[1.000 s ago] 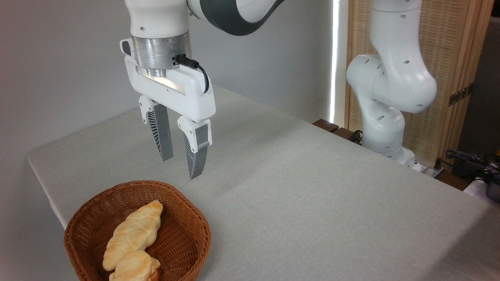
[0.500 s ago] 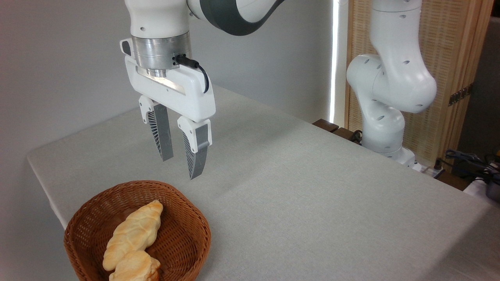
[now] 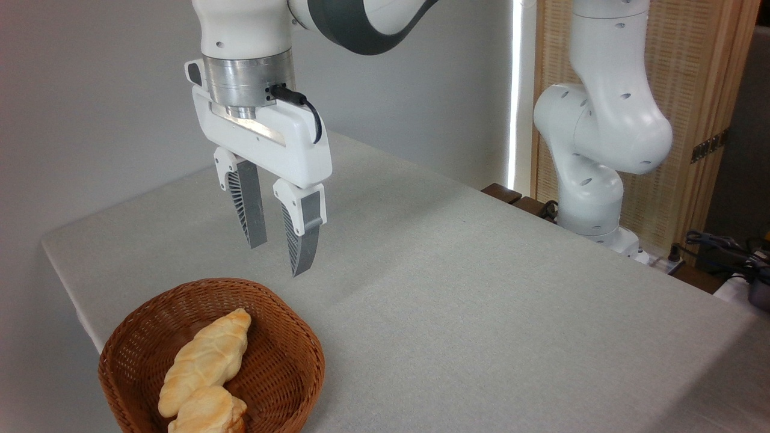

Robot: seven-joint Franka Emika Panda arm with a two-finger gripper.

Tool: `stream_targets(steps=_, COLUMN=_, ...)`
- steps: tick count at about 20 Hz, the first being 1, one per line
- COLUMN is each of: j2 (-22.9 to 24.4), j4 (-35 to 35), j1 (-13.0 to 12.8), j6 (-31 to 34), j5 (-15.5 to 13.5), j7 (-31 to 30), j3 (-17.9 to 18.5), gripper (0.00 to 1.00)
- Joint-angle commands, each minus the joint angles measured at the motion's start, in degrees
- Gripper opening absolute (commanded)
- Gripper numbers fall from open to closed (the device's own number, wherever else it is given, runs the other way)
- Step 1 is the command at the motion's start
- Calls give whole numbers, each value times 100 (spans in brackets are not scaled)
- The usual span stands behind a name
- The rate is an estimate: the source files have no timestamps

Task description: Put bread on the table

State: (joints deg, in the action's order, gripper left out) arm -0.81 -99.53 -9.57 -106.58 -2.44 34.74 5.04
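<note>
The bread [image 3: 207, 412], a short chunky roll with a pale golden top, lies at the near side of a round brown wicker basket [image 3: 283, 361], partly cut off by the frame's bottom edge. It touches a longer braided loaf [image 3: 207, 356] in the same basket. My gripper [image 3: 278, 260] hangs open and empty above the table [image 3: 481, 300], just behind the basket's far rim, its grey ribbed fingers [image 3: 304, 237] pointing down. Nothing is between them.
The arm's white base [image 3: 592, 198] stands at the table's far right edge. Behind it is a wooden slatted screen [image 3: 692, 90]. Dark cables [image 3: 722, 246] lie off the table at the right. The basket sits at the table's near left corner.
</note>
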Motion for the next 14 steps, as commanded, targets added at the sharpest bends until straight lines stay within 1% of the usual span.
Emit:
stream_targets(steps=1, j2=2, j4=74, j1=-28, j6=129, j5=-63, j7=-46, j3=41, gripper=100)
stream_targets(steps=7, j2=-156, j4=65, j1=-54, j6=68, j5=-63, j7=-55, j3=-11, gripper=100)
stream_targets(steps=9, j2=-174, j4=65, j1=-54, j6=6, j5=-133, j7=-46, j3=15, gripper=100)
stream_targets(steps=11, j2=-252, j4=57, j1=-37, j6=-317, j5=-239, j7=-46, j3=41, gripper=100)
stream_targets(steps=14, j2=-489, j4=56, j1=-2, j6=-871, j5=-239, j7=-37, j3=59, gripper=100)
